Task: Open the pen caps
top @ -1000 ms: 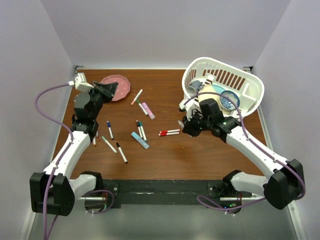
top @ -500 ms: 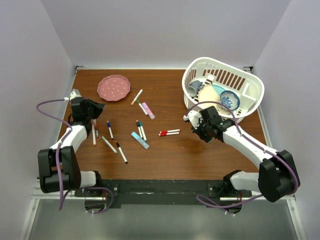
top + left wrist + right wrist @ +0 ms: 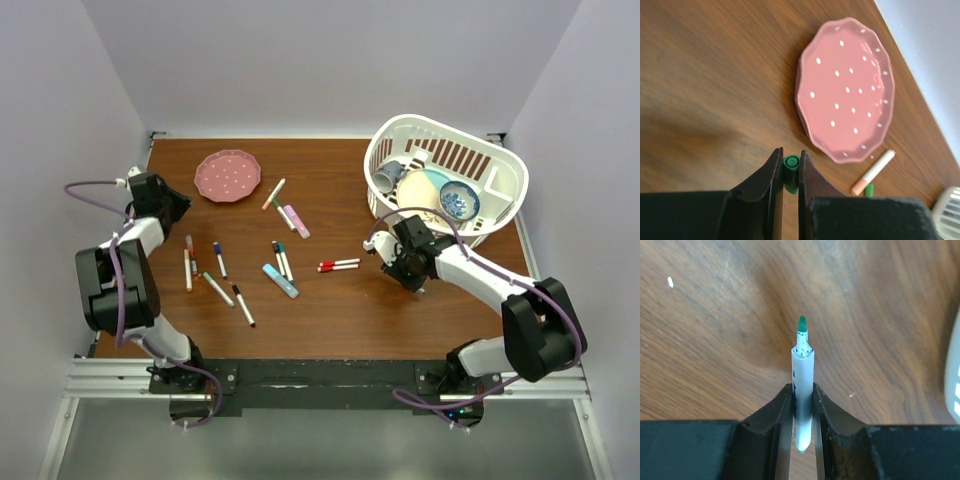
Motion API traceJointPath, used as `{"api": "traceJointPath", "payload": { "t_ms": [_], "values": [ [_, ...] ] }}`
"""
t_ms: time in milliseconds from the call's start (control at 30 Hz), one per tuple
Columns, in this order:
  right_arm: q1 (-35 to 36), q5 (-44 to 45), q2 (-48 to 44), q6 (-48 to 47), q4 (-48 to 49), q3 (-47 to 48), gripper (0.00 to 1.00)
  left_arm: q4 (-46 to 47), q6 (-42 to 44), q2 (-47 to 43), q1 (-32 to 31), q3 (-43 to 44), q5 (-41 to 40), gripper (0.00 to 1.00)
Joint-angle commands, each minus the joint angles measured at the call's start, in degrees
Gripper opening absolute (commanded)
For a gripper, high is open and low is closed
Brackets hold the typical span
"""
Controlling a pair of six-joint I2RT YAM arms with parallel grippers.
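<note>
My left gripper (image 3: 789, 153) is shut on a small green pen cap (image 3: 790, 170), low over the wood just short of the pink plate (image 3: 845, 95). From above, that left gripper (image 3: 172, 205) sits at the table's left edge. My right gripper (image 3: 803, 386) is shut on a slim white marker (image 3: 803, 375), whose bare green tip (image 3: 801, 323) points out over the table. In the top view the right gripper (image 3: 385, 250) is in front of the basket. Capped pens lie between the arms, among them a red-capped pair (image 3: 340, 265) and a blue highlighter (image 3: 281, 281).
A white basket (image 3: 500, 160) with bowls and cups stands at the back right, close behind my right wrist. The pink plate (image 3: 228, 176) lies at the back left. A pink highlighter (image 3: 296, 221) and several slim markers (image 3: 243, 305) are scattered mid-table. A peach-capped pen (image 3: 875, 172) lies just right of the plate.
The left arm has swung back from over the plate to the table's left edge and lower, cap still held. The right arm has folded down, its gripper shifting slightly right.
</note>
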Motion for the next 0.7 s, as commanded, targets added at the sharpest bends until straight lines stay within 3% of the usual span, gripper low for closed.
{"api": "traceJointPath", "payload": {
  "t_ms": [0,167,300,500,667],
  "values": [
    [-0.05,0.01,-0.38,-0.74,-1.42,0.53,0.29,-2.93,3.59,6.11,0.95,7.13,-1.56,0.0],
    [0.04,-0.43,-0.91,-0.91,-1.51,0.62,0.35,-7.23,5.09,12.19,0.86,14.25,-3.67,0.01],
    [0.04,-1.22,-2.13,-1.0,-2.04,1.14,0.36,-9.97,5.71,15.71,0.95,17.16,-4.46,0.08],
    [-0.05,-3.33,-4.77,-1.96,-3.27,1.5,0.38,-13.56,6.94,18.08,0.86,20.32,-5.86,0.29],
    [-0.31,-5.53,-5.92,-2.67,-4.06,1.76,0.38,-15.15,7.55,15.72,1.21,21.29,-6.31,0.51]
  ]
}}
